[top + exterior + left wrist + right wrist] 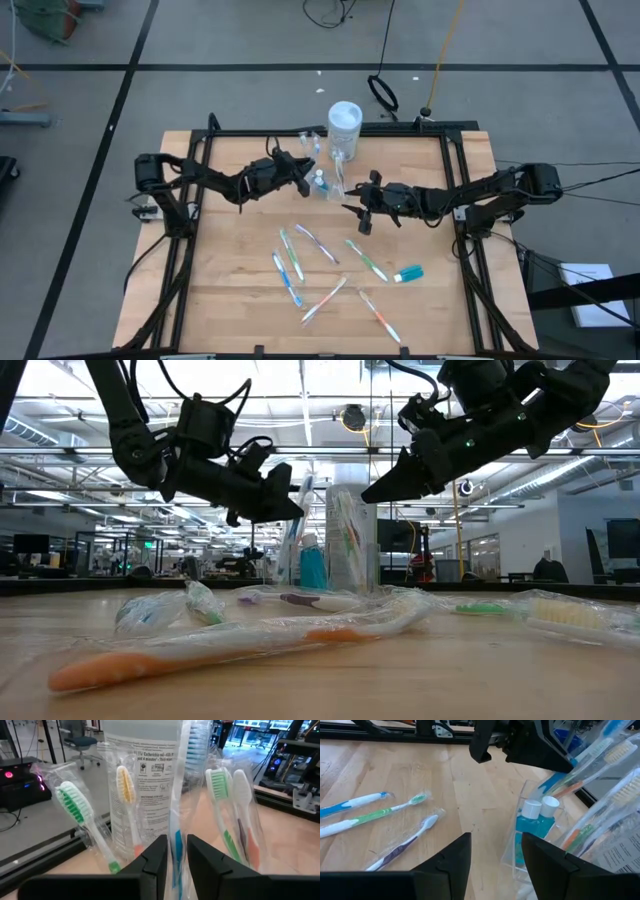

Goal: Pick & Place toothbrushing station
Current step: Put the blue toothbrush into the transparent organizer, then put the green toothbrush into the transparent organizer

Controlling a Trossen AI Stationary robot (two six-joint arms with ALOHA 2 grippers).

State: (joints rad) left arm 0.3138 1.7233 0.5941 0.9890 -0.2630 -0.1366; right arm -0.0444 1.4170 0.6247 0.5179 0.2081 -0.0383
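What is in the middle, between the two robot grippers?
In the high view, the clear toothbrush holder stands between the left gripper and the right gripper, with wrapped toothbrushes and little blue bottles in it.

The toothbrushing station (535, 840) (clear plastic) stands upright, holding wrapped toothbrushes.

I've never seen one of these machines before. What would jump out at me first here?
Two dark arms meet near the table's far middle, the left gripper and right gripper either side of a clear holder crammed with wrapped toothbrushes. More wrapped toothbrushes lie scattered nearer the front, and a white-capped container stands at the far edge.
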